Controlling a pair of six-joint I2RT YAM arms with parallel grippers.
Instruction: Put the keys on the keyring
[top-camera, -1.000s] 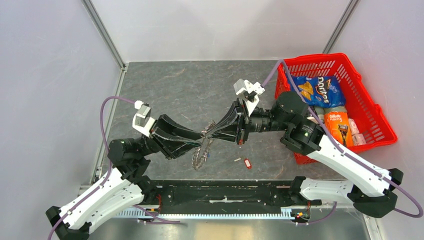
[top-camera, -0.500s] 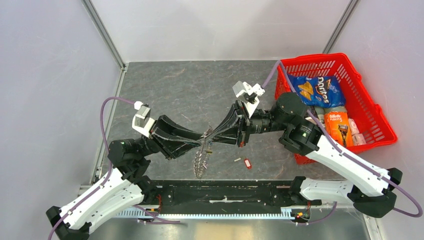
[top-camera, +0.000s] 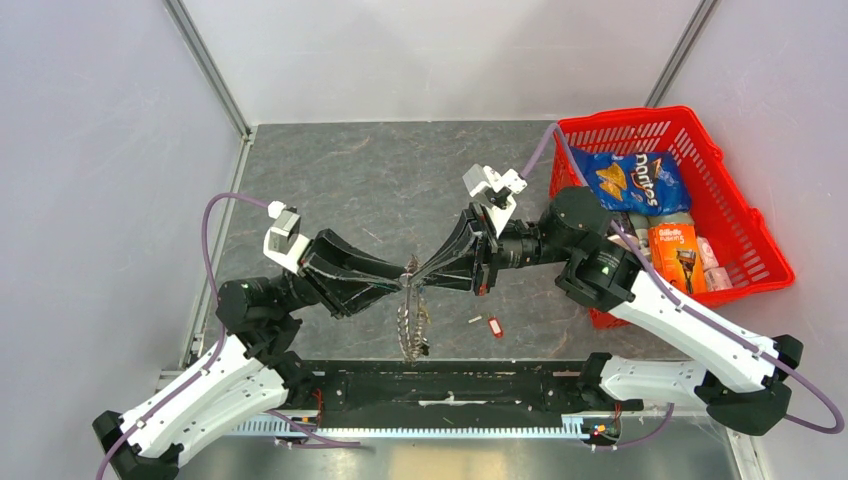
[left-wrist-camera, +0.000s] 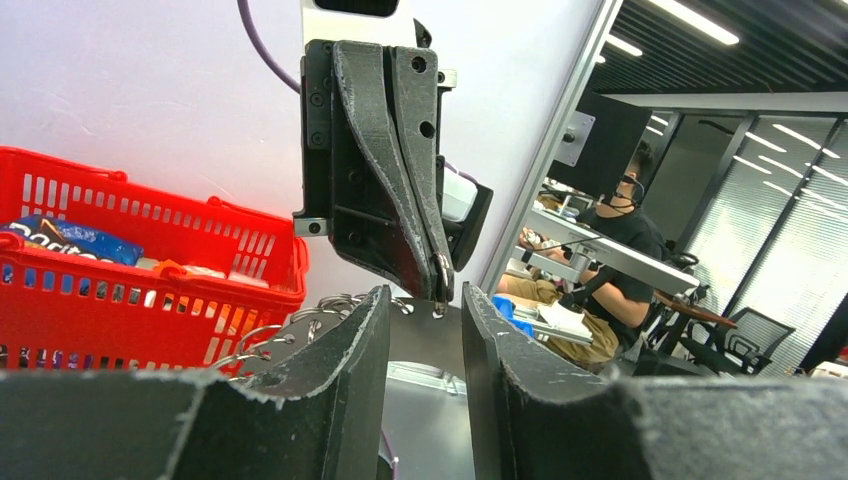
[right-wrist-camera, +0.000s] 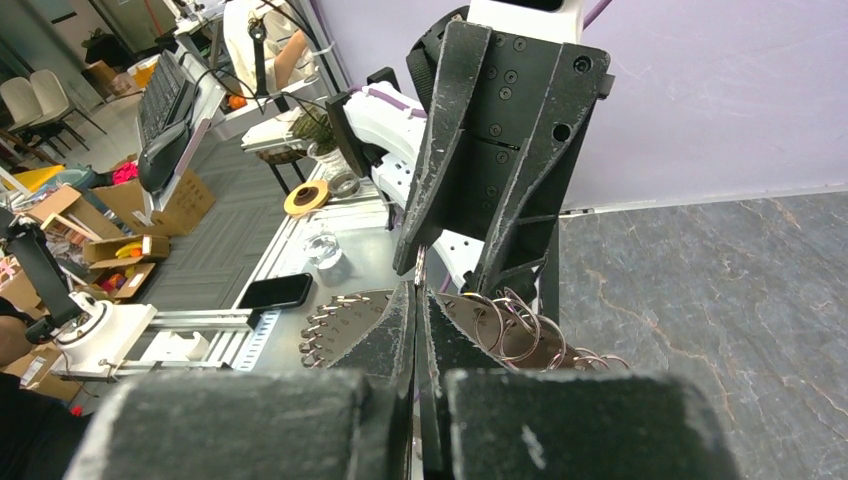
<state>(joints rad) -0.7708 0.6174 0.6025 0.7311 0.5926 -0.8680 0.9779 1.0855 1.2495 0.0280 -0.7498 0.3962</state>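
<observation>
The keyring (top-camera: 412, 325) hangs edge-on below the point where both grippers meet, above the table's front middle. My right gripper (top-camera: 421, 276) is shut on a small split ring (left-wrist-camera: 440, 278) at the keyring's top rim. In the right wrist view the gripper (right-wrist-camera: 418, 290) shows a thin metal sliver between its tips. My left gripper (top-camera: 404, 277) faces it. Its jaws (left-wrist-camera: 425, 297) stand a finger-width apart, and the keyring's grey plate (left-wrist-camera: 425, 330) shows across the gap just beyond the tips. A key with a red tag (top-camera: 495, 326) lies on the table beside a tiny silver piece (top-camera: 475, 320).
A red basket (top-camera: 762, 252) with a chip bag and other packs stands at the right, against the right arm. Grey walls close the sides and the back. A black rail runs along the near edge.
The keyring was tilted toward the lower left and showed its face. It now hangs straight down, edge-on and lower. Both grippers stay tip to tip.
</observation>
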